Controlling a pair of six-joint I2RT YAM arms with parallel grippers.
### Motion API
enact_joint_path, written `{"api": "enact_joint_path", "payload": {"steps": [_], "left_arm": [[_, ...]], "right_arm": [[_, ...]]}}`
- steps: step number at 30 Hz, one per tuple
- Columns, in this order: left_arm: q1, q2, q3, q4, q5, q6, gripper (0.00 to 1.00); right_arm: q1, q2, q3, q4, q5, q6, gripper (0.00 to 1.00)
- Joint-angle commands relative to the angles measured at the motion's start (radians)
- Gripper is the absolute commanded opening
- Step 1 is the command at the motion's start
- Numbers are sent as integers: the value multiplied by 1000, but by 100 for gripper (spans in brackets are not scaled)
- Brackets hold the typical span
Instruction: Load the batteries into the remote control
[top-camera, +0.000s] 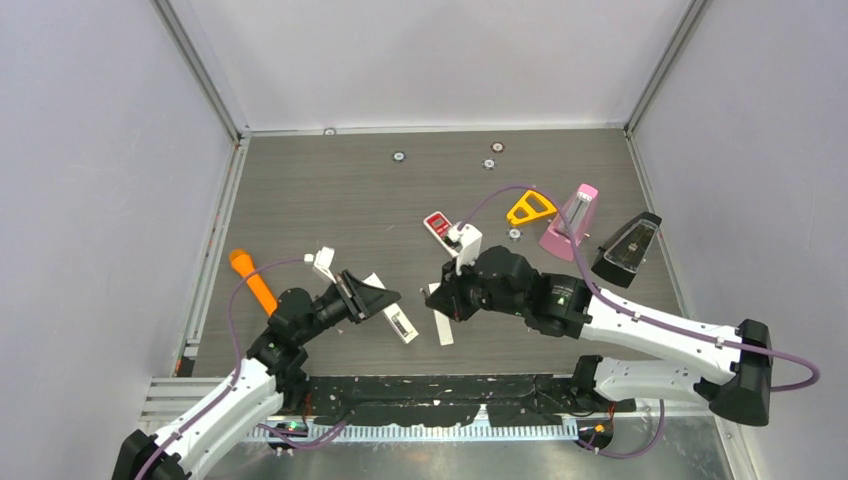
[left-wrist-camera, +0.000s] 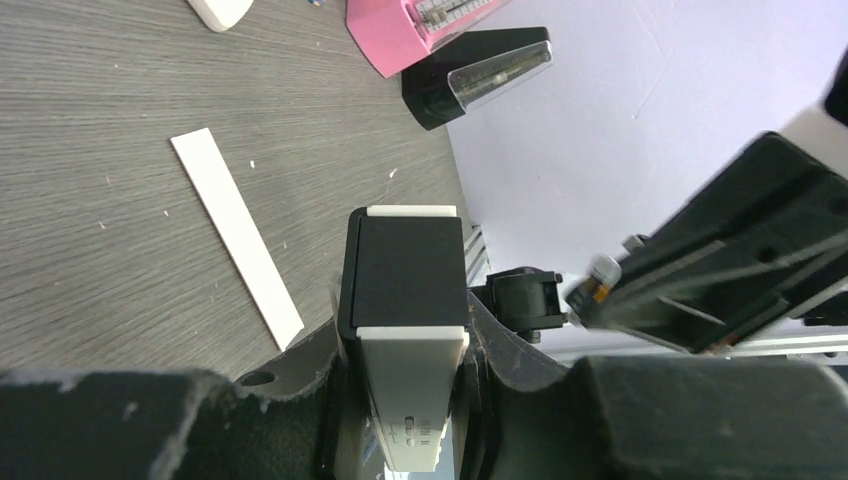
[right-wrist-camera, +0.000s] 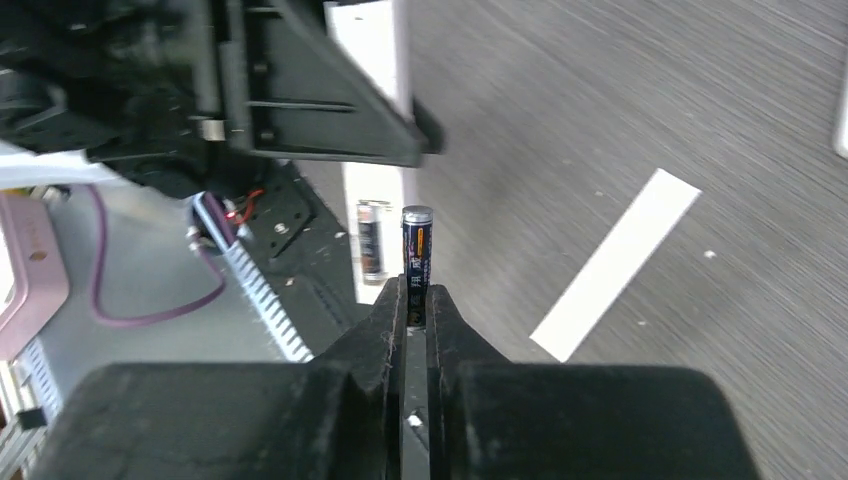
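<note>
The left gripper (left-wrist-camera: 407, 345) was clenched on the white remote control (left-wrist-camera: 412, 405), presenting its open battery compartment (left-wrist-camera: 405, 265). The right gripper (right-wrist-camera: 415, 300) pinched a dark battery (right-wrist-camera: 417, 240) end-out near the remote, apparently for insertion. The cover (right-wrist-camera: 615, 265) lay aside.

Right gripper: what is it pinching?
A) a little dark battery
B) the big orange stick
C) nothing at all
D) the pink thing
A: in the right wrist view, the right gripper is shut on a little dark battery that sticks out past its fingertips. The left gripper grips the remote control.
</note>
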Motion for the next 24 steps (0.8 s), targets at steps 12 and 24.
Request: {"api": "enact_joint_path", "payload": {"steps": [12, 24], "left_arm": [[5, -31, 13, 135, 26, -82, 0], [5, -35, 3, 157, 37, -92, 0]], "right_arm": [[243, 276, 346, -313, 200, 30, 5], [259, 333, 380, -340, 239, 38, 6]]}}
